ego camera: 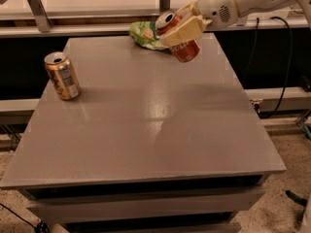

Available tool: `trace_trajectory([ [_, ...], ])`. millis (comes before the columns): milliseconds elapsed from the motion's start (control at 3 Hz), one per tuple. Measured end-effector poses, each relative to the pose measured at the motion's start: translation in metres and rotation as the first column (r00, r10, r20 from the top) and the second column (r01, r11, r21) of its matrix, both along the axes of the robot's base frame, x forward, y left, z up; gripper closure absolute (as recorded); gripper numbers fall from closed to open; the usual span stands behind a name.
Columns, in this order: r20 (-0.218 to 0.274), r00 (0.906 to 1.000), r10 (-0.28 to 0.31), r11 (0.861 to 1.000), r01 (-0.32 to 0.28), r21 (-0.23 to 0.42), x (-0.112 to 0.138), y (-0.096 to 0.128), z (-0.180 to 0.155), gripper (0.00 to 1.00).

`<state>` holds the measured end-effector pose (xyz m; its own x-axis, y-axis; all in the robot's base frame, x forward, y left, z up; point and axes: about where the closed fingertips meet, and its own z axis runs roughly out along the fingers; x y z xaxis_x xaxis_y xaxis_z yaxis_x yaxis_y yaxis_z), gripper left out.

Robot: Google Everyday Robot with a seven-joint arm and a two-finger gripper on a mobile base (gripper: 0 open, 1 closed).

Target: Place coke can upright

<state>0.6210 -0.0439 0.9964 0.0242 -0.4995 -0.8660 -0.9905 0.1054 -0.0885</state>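
Observation:
The red coke can (183,46) with a silver top is held tilted in the air above the far right part of the grey table (146,115). My gripper (182,28) is shut on it, its cream fingers (187,29) clamped across the can's middle. The can's top points up and to the left. Its bottom hangs well above the table surface.
A gold-orange can (62,75) stands upright near the table's left edge. A green crumpled bag (146,34) lies at the far edge, just behind the gripper. A black cable (286,67) hangs to the right of the table.

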Motion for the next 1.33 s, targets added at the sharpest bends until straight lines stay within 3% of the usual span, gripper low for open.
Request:
trace_trajectory([
  [333, 0.002, 0.9986, 0.052, 0.979, -0.051, 0.196, -0.024, 0.019, 0.012, 1.00],
  [667, 0.002, 0.9972, 0.075, 0.968, -0.073, 0.241, -0.032, 0.028, 0.018, 1.00],
  [1000, 0.009, 0.9974, 0.071, 0.960, -0.071, 0.271, -0.026, 0.019, -0.003, 1.00],
  [1333, 0.005, 0.9982, 0.060, 0.924, -0.057, 0.377, -0.022, 0.007, -0.027, 1.00],
])
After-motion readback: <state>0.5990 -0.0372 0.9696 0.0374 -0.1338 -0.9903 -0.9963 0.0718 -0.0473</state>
